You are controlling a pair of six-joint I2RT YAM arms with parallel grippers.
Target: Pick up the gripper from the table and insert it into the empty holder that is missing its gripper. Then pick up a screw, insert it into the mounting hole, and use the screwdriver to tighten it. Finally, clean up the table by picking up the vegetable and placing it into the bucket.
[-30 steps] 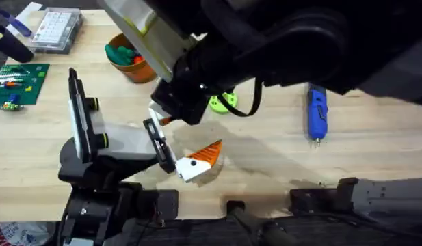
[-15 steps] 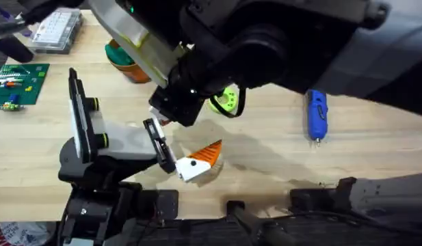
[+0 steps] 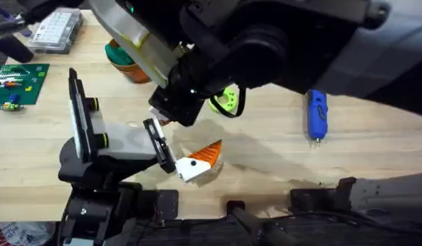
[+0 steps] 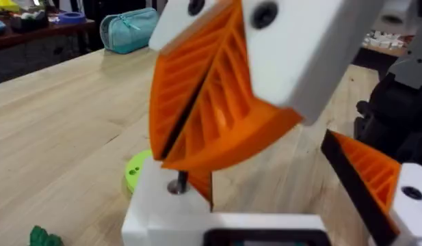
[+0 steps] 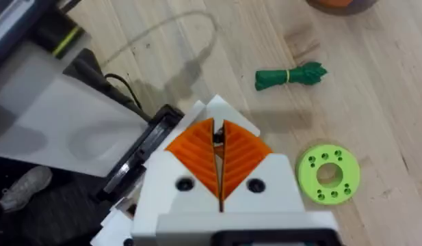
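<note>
The lime-green ring (image 3: 226, 100) lies flat on the table (image 3: 265, 157), partly hidden in the overhead view under the right arm's dark, blurred bulk; from the right wrist you see it whole (image 5: 327, 173), holes up, just beside that arm's fingers. The right gripper (image 5: 219, 152) has its orange pads pressed together, with a screw held between their tips. The vegetable (image 5: 291, 76) lies near the green piece, toward the bucket (image 3: 126, 63), whose rim is half covered by the arm. The left gripper (image 3: 198, 161) is held well above the table; from its wrist view its fingers stand apart, one blocking much of the picture. The screwdriver (image 3: 316, 114) lies well apart on open wood to the right. Nothing has shifted since half a second ago.
</note>
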